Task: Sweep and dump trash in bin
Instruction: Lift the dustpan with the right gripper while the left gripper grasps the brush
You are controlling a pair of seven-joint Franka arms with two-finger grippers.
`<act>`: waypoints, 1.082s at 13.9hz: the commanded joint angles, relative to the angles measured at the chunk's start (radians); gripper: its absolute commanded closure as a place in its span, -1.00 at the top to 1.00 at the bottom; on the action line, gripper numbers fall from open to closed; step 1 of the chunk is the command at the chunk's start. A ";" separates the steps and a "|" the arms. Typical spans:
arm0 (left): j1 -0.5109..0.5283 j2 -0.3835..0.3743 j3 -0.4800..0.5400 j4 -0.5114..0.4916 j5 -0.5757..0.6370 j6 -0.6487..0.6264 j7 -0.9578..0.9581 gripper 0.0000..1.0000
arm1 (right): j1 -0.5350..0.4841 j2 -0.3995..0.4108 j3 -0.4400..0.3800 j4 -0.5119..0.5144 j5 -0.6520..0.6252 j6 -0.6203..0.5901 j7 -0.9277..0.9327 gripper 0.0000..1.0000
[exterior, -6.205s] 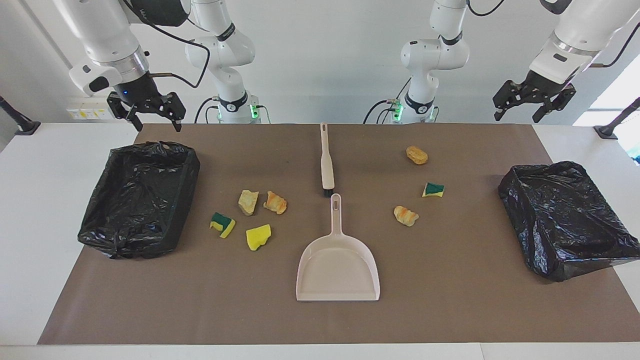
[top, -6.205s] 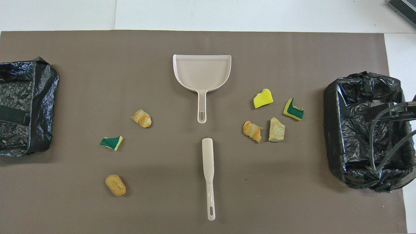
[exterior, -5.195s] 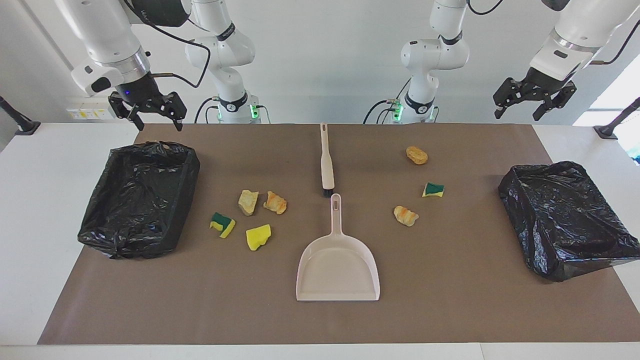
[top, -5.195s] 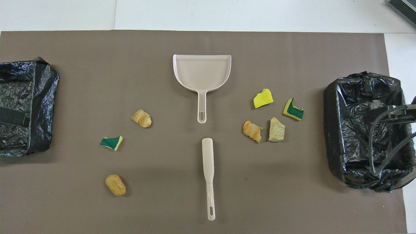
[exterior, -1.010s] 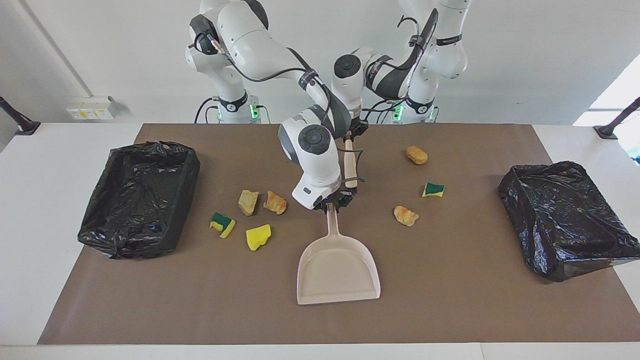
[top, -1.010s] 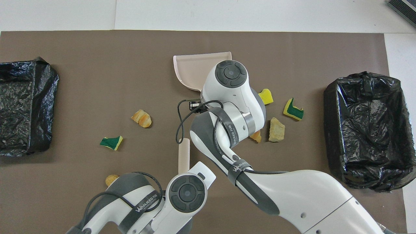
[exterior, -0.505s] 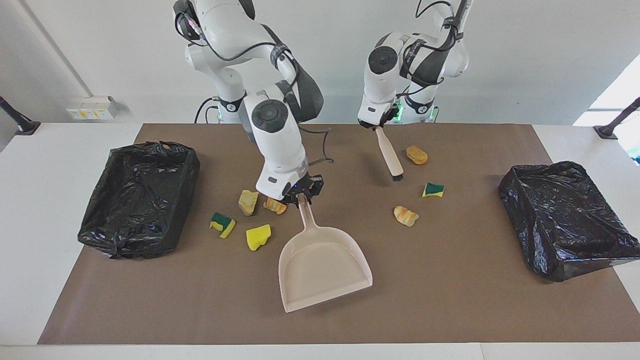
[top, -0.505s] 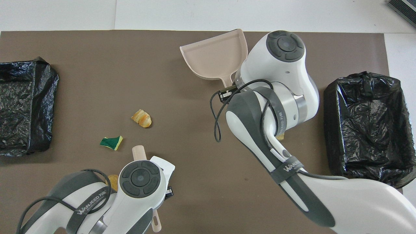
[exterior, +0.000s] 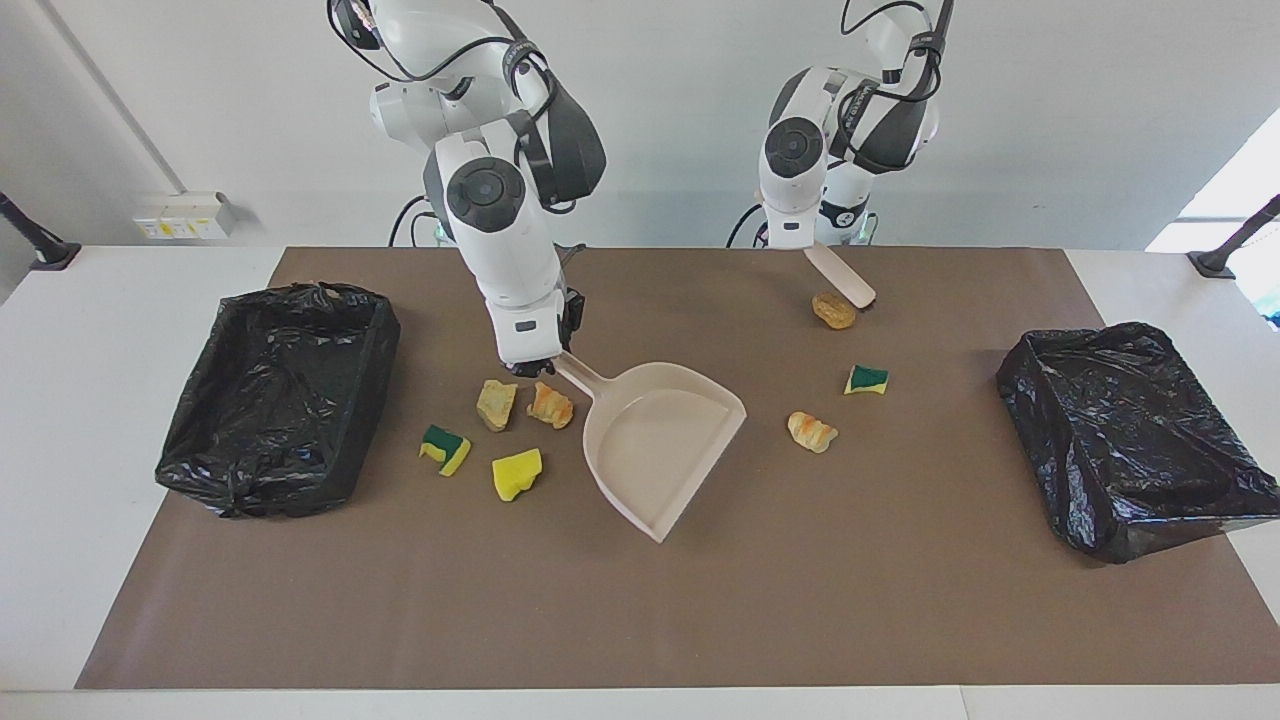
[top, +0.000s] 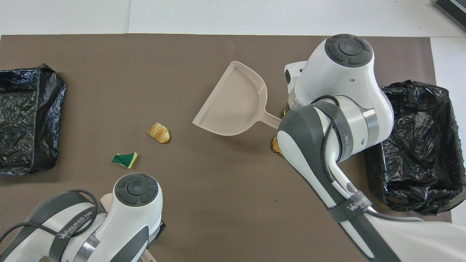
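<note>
Now the right gripper (exterior: 530, 365) clamps the dustpan (exterior: 655, 440) by its handle, the pan's mouth slanting away from the robots. Four pieces of trash (exterior: 497, 403) lie just beside that gripper, toward the right arm's end of the surface (exterior: 400, 620). Three more lie toward the left arm's end. The left gripper (exterior: 800, 244) grips the brush (exterior: 842, 278), whose head is just beside the tan chunk (exterior: 832, 310).

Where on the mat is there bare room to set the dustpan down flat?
Bare mat lies between the dustpan and the croissant piece, and along the mat's edge farthest from the robots. Crowded: the scrap cluster beside the open bin.
</note>
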 commanded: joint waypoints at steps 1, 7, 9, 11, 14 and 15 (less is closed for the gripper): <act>0.026 -0.093 -0.009 -0.103 -0.013 0.007 -0.037 -1.00 | 0.027 -0.040 0.006 -0.107 -0.084 0.085 -0.123 -1.00; 0.109 -0.037 -0.009 -0.145 -0.068 0.221 -0.050 -1.00 | 0.096 -0.009 0.006 -0.187 -0.233 0.263 -0.258 -1.00; 0.109 -0.001 -0.009 -0.144 -0.069 0.297 -0.046 -1.00 | 0.134 0.000 0.006 -0.187 -0.258 0.253 -0.250 -1.00; 0.126 0.044 -0.007 -0.128 -0.071 0.373 0.001 -1.00 | 0.134 0.003 0.006 -0.176 -0.241 0.224 -0.210 -1.00; 0.170 0.164 -0.007 -0.046 -0.069 0.456 0.097 -1.00 | 0.136 0.000 0.007 -0.179 -0.168 0.208 -0.202 -1.00; 0.190 0.184 -0.007 -0.027 -0.069 0.476 0.160 -1.00 | 0.160 -0.006 0.007 -0.180 -0.149 0.190 -0.182 -1.00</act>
